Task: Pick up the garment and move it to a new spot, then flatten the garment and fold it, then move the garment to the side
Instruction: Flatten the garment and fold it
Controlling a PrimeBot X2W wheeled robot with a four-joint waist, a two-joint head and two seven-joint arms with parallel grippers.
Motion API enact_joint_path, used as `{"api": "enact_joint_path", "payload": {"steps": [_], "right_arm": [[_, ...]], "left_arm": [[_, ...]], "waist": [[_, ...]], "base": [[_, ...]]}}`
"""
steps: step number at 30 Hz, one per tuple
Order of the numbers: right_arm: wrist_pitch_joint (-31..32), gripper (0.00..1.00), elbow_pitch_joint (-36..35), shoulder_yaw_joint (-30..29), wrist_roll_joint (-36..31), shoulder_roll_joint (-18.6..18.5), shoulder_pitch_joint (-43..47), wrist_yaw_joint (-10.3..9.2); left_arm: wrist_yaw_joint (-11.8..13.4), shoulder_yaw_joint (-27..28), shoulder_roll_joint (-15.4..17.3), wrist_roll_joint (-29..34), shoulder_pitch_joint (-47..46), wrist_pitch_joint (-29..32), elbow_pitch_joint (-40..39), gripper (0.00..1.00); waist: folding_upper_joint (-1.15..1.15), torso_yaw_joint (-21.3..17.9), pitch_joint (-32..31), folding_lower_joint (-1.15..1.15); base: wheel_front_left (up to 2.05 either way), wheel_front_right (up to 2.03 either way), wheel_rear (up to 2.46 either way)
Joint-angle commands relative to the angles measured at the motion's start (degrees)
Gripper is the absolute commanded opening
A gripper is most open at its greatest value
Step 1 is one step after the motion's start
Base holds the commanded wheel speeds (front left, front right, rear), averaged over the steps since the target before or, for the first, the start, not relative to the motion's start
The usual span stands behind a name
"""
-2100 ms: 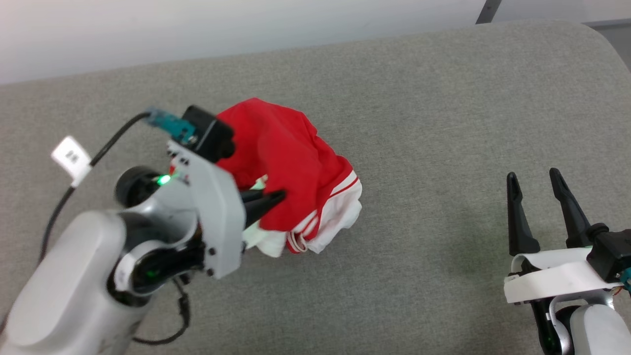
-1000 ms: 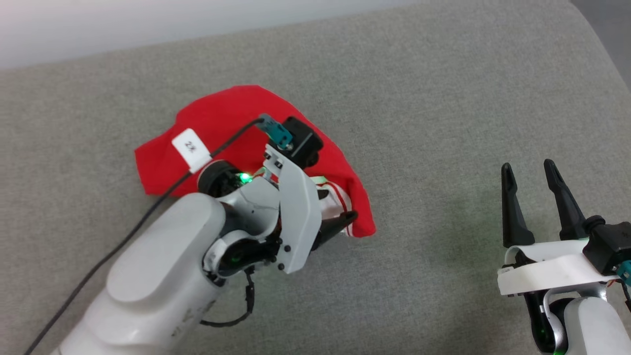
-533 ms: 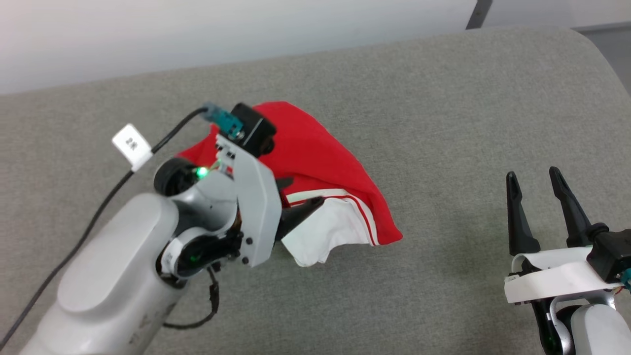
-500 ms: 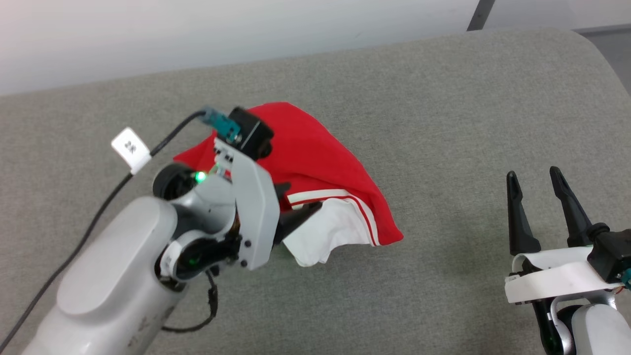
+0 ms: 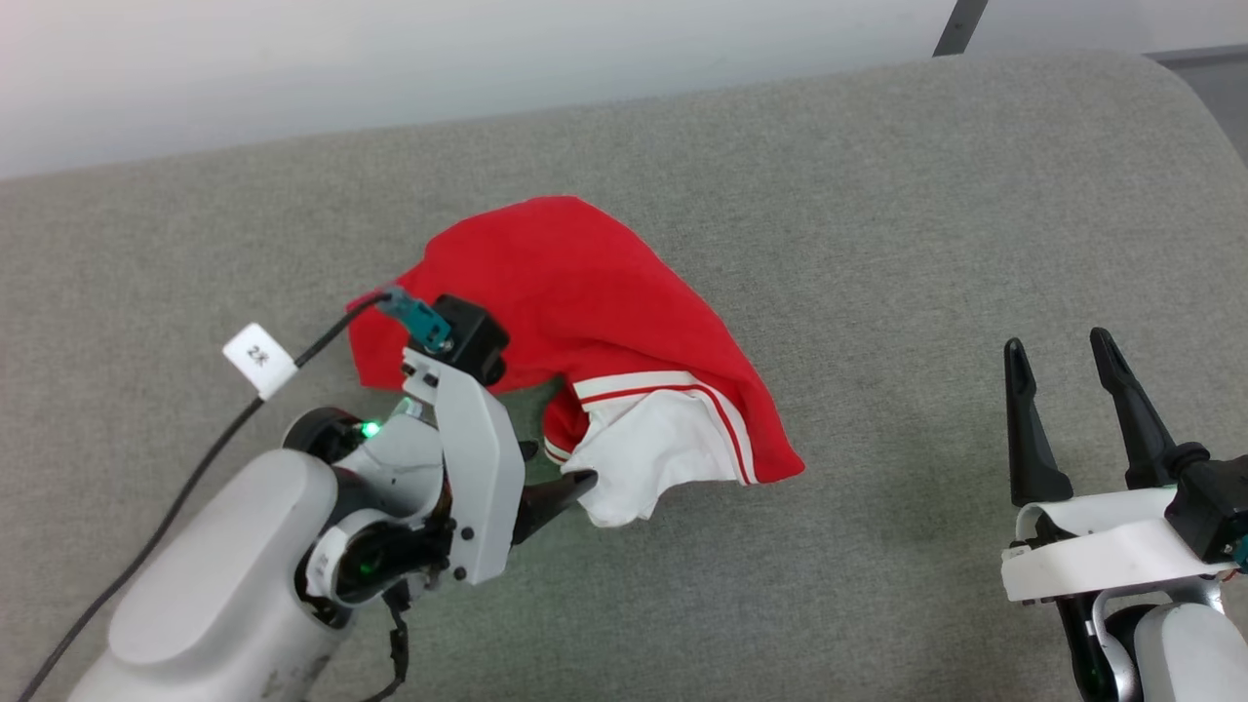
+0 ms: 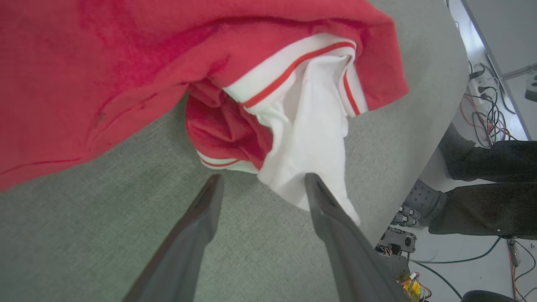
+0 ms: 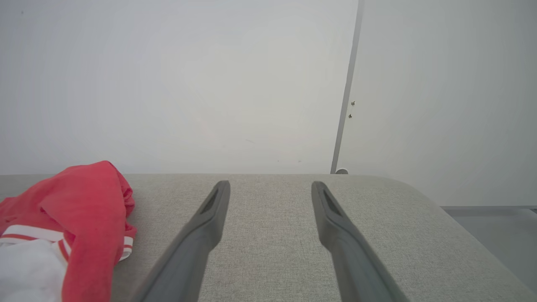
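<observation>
A grey fabric-covered tabletop [image 5: 877,244] with a rounded far corner runs across the scene, in front of a plain white wall [image 5: 390,58]. A thin dark strip [image 7: 346,96] rises up the wall from behind the tabletop's back edge, with two small dark screws [image 7: 351,109] just beside it. Past the tabletop's edge, on the pale floor [image 6: 461,247], lie a tangle of red and black cables [image 6: 486,113]. A person's legs in dark trousers [image 6: 491,184] and a grey shoe [image 6: 423,201] are near them.
</observation>
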Motion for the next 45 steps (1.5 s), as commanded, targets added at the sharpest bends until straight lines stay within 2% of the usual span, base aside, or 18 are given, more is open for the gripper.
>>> {"api": "enact_joint_path", "payload": {"steps": [1, 10, 11, 12, 13, 14, 18, 25, 30, 45], "right_arm": [[-0.26, 1.00, -0.16, -0.14, -0.64, -0.14, -0.08, -0.02], [-0.26, 1.00, 0.10, -0.13, -0.56, 0.10, -0.56, -0.02], [-0.26, 1.00, 0.11, -0.17, -0.60, 0.15, -0.59, -0.01], [-0.26, 1.00, 0.13, -0.19, -0.63, 0.20, -0.61, -0.02], [-0.26, 1.00, 0.17, -0.21, -0.63, 0.23, -0.65, -0.02], [-0.26, 1.00, 0.19, -0.25, -0.62, 0.25, -0.66, -0.02], [-0.26, 1.00, 0.22, -0.22, -0.54, 0.40, -0.72, -0.02], [-0.26, 1.00, 0.43, -0.42, -0.32, 0.45, -0.79, -0.02], [-0.26, 1.00, 0.53, -0.75, -0.49, 0.41, -0.14, -0.02], [-0.26, 1.00, 0.94, -0.89, -0.67, -0.98, 1.58, -0.02]], "left_arm": [[0.15, -0.25, 0.19, -0.08, 0.71, 0.26, 0.24, 1.00], [-0.16, -0.77, -0.43, -0.70, 1.29, 0.24, 2.44, 1.00], [-0.35, -0.72, -0.68, -0.95, 1.22, 0.23, 2.47, 0.73], [-0.46, -0.57, -1.04, -1.42, 1.16, 0.11, 2.52, 0.38], [-0.36, -0.36, -1.50, -2.17, 1.23, 0.18, 2.63, 0.14], [-0.53, -0.20, -1.83, -2.71, 1.20, 0.29, 2.55, 0.00], [-1.07, 0.34, -2.79, -4.12, 0.59, 0.07, 2.28, 0.00], [-0.51, 1.07, -2.21, -4.75, -0.29, 0.72, 1.45, 0.00], [0.70, 2.76, 0.22, -4.15, -0.60, 0.42, -0.44, 0.00], [6.42, 12.33, 14.96, -2.66, 6.95, -2.43, -6.96, 0.00]], "waist": [[0.00, -0.07, 0.24, 0.00], [0.00, -0.40, 1.07, 0.00], [0.00, -0.40, 1.09, 0.00], [0.00, -0.40, 1.12, 0.00], [0.00, -0.40, 1.13, 0.00], [0.00, -0.38, 1.12, 0.00], [0.00, -0.36, 1.21, 0.00], [0.00, -0.34, 1.20, 0.00], [0.00, 0.07, 0.66, 0.00], [0.00, 3.78, -2.60, 0.00]], "base": [[0.00, 0.00, 0.00], [0.00, 0.00, 0.00], [0.00, 0.00, 0.00], [0.00, 0.00, 0.00], [0.00, 0.00, 0.00], [0.00, 0.00, 0.00], [0.00, 0.00, 0.00], [0.00, 0.00, 0.00], [0.00, 0.00, 0.00], [0.00, 0.00, 0.00]]}}
